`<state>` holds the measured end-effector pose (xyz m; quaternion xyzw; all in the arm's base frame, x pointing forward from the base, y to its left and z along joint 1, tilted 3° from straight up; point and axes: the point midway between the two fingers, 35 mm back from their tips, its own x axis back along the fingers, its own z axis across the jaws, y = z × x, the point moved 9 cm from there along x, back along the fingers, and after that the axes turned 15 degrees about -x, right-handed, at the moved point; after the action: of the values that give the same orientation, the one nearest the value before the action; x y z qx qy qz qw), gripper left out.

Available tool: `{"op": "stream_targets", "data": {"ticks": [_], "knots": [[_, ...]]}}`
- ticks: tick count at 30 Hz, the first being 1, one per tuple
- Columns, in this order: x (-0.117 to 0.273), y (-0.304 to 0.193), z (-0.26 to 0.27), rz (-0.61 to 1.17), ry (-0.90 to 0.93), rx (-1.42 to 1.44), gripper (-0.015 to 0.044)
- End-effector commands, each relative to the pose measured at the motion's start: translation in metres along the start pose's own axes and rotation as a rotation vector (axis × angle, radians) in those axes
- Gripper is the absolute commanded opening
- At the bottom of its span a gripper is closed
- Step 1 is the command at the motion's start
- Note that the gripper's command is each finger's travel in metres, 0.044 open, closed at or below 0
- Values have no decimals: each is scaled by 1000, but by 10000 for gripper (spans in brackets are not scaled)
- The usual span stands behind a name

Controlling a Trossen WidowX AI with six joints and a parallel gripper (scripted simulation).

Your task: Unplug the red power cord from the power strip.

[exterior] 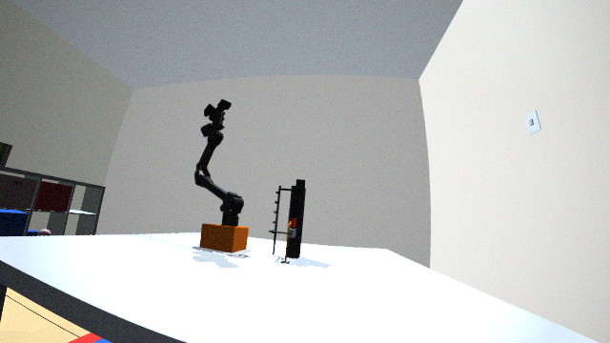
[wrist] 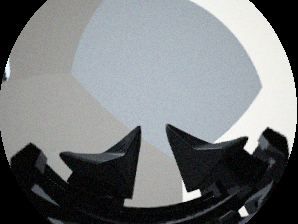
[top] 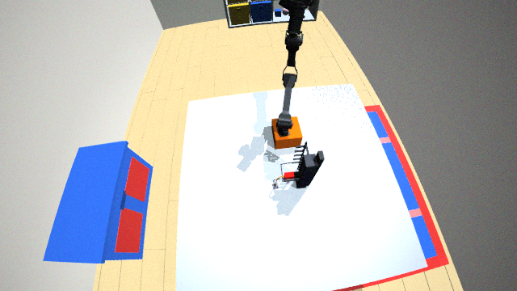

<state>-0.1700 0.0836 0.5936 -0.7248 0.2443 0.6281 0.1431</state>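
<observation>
The black power strip point(top: 310, 169) point(exterior: 296, 214) stands upright on the white table point(top: 242, 226) point(exterior: 238, 286). The red plug point(top: 289, 175) point(exterior: 293, 223) sits in its lower part, with a thin cord point(top: 278, 183) trailing to the table. My arm rises from the orange base point(top: 296, 139) point(exterior: 224, 237). My gripper point(exterior: 221, 106) point(wrist: 153, 128) is raised high above the table, far from the plug and strip. In the wrist view its fingers stand narrowed with a gap between them, hold nothing, and face only bare wall and ceiling.
A thin black rack with pegs point(top: 300, 153) point(exterior: 277, 210) stands beside the strip. A blue cabinet with red panels point(top: 97, 202) is left of the table. A shelf with bins point(top: 250, 12) point(exterior: 52, 205) stands at the back. A red and blue mat point(top: 404, 174) lies along the table's right edge.
</observation>
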Motion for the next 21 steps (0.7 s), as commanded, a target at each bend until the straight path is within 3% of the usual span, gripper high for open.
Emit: {"op": "stream_targets", "data": {"ticks": [1, 10, 21], "knots": [[-3, -5, -47, 10, -161, -30, 160], [10, -21, -166, 44, -563, -92, 160], [64, -44, -285, 78, -1043, -153, 160]]}}
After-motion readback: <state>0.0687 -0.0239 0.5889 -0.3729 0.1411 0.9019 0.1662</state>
